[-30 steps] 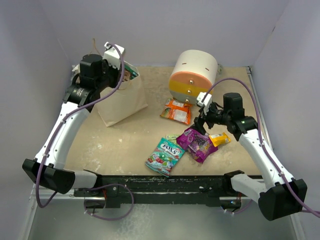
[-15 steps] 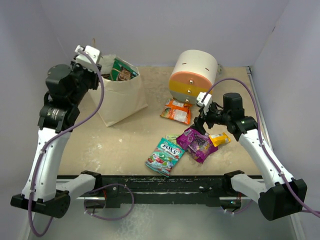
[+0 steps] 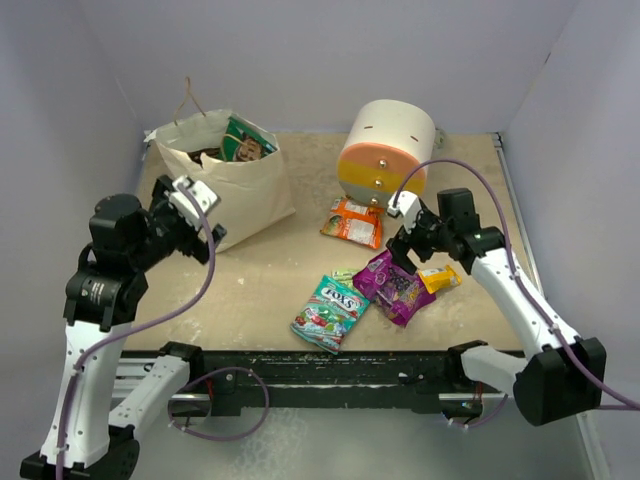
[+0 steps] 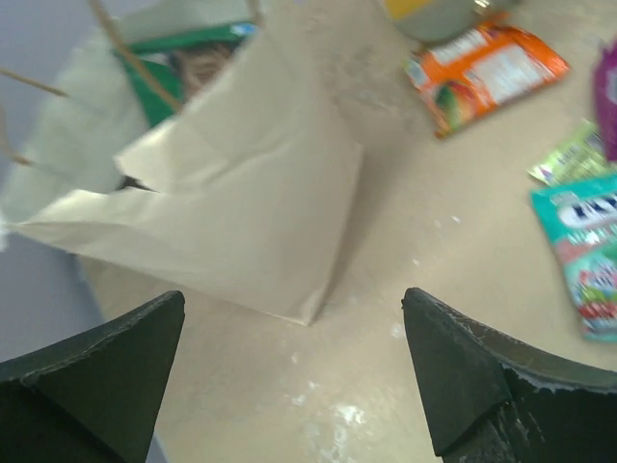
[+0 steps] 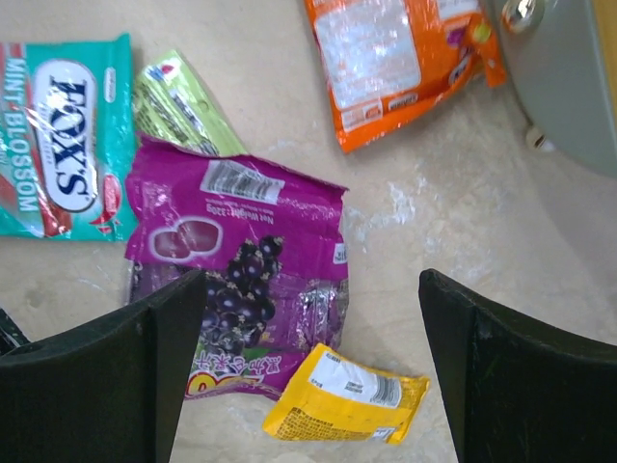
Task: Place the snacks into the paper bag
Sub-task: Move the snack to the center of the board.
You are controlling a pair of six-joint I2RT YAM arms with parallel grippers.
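The cream paper bag (image 3: 235, 195) (image 4: 231, 207) stands at the back left, with a green packet (image 3: 244, 141) (image 4: 189, 64) sticking out of its mouth. My left gripper (image 3: 203, 238) (image 4: 294, 299) hangs open and empty by the bag's near corner. On the table lie an orange packet (image 3: 352, 221) (image 5: 395, 58), a purple packet (image 3: 393, 286) (image 5: 241, 260), a teal candy packet (image 3: 330, 312) (image 5: 63, 135), a green-white packet (image 3: 345, 275) (image 5: 178, 106) and a yellow-orange packet (image 3: 438, 277) (image 5: 347, 395). Above the purple and yellow-orange ones, my right gripper (image 3: 408, 252) (image 5: 310, 280) is open and holds nothing.
A round white, orange, yellow and grey drawer unit (image 3: 390, 150) (image 5: 569, 77) stands at the back, just behind the orange packet. Pale walls close in the left, back and right sides. A black rail (image 3: 320, 370) runs along the near edge.
My left gripper let go of the green packet, which now sits in the bag. It then drew back from over the bag toward the near left, opening wide. The right gripper barely shifted.
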